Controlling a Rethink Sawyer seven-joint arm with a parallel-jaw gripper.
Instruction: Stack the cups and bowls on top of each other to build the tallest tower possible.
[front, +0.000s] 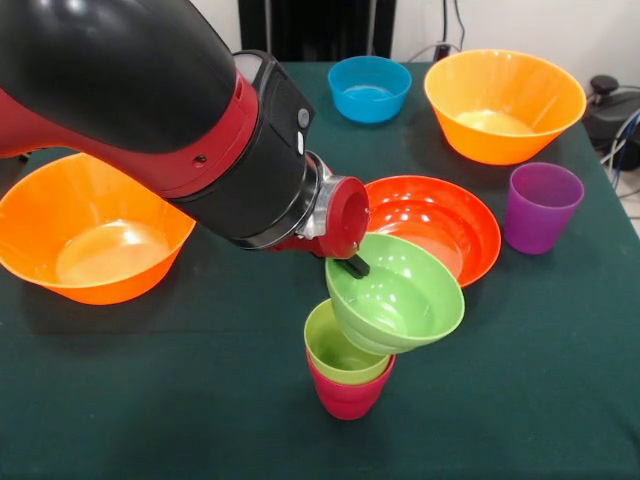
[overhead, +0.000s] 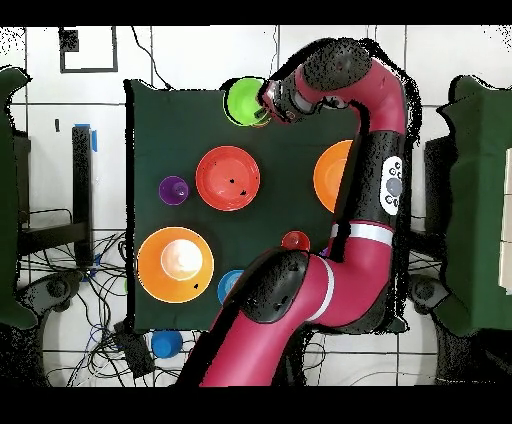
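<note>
My gripper is shut on the back left rim of the small lime green bowl and holds it tilted. The bowl touches the top of a lime green cup that is nested in a crimson cup, a short tower near the table's front edge. In the overhead view the gripper sits beside the green bowl at the table's front edge. The red-orange bowl lies just behind, and the purple cup stands to its right. An orange-red cup shows only from overhead. The purple bowl is out of view.
One large orange bowl sits at the left under the arm and another at the back right. The small blue bowl is at the back middle. The arm's bulk covers the table's left back area.
</note>
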